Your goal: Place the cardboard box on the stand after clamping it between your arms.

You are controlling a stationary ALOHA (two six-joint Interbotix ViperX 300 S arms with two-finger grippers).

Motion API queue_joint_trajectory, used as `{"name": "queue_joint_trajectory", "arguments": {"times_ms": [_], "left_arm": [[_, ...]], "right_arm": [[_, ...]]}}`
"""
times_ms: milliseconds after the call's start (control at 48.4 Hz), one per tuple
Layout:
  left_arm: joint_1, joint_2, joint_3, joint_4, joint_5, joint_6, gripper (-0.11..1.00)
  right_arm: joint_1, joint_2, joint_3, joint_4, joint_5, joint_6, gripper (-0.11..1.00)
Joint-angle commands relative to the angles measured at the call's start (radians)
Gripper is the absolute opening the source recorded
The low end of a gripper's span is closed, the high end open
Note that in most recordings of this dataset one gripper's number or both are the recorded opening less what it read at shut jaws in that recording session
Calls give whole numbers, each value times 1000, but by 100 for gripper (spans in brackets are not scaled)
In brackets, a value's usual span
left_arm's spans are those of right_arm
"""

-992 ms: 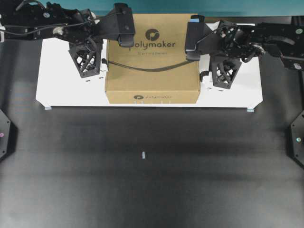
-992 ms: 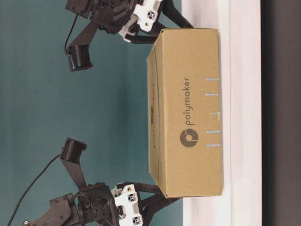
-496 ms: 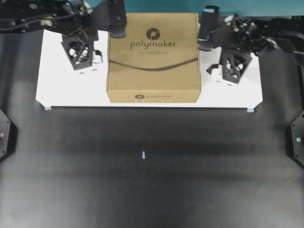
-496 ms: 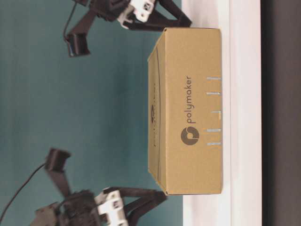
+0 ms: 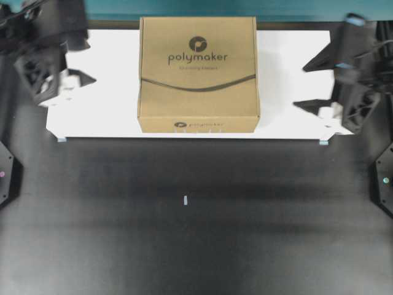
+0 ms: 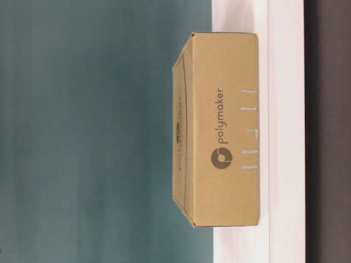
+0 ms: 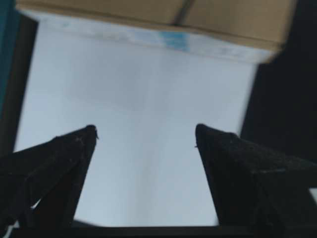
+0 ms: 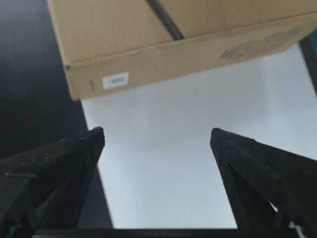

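The brown cardboard box [image 5: 198,74] with the "polymaker" print lies flat on the middle of the white stand [image 5: 104,117]. It also shows in the table-level view [image 6: 222,129], resting on the stand [image 6: 285,131]. My left gripper [image 5: 86,60] is open and empty over the stand's left end, well clear of the box. My right gripper [image 5: 309,84] is open and empty over the stand's right end, also clear. The left wrist view has its gripper [image 7: 144,131] over the stand [image 7: 138,163], box [image 7: 148,12] ahead. The right wrist view has its gripper [image 8: 157,133] facing the box [image 8: 163,39].
The stand sits at the back of a black table [image 5: 196,233] in front of a teal backdrop. A small pale marker [image 5: 185,200] lies mid-table. Black arm bases stand at the left edge [image 5: 5,172] and the right edge [image 5: 385,178].
Both arms have drawn back outward from the box's sides toward the stand's ends and have left the table-level view. The box stays put on the stand.
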Motion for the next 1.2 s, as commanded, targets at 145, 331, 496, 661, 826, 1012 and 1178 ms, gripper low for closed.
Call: {"name": "queue_joint_trajectory", "arguments": {"times_ms": [145,331,496,661,826,1012,1178], "left_arm": [[-121,-221,115,0,-97,-89,78],[-196,-354,189,0,-132,-120,78],[-279,-476,256,0,-176,-124,78],[-374,-584,298,0,-307,-126,78],[-425,-658,345,0,-376,-144,78],[-425,-681,390,0,-380,-230,78],[-431,-689,413,0,-380,-265,78]], "right_arm": [[118,-238,52,5,-26,81,83],[209,-393,101,5,-28,100,82],[262,-503,137,11,-48,114,82],[319,-583,202,14,-83,163,82],[334,-606,245,15,-114,233,82],[342,-603,256,14,-143,232,82],[356,-617,267,15,-137,235,82]]}}
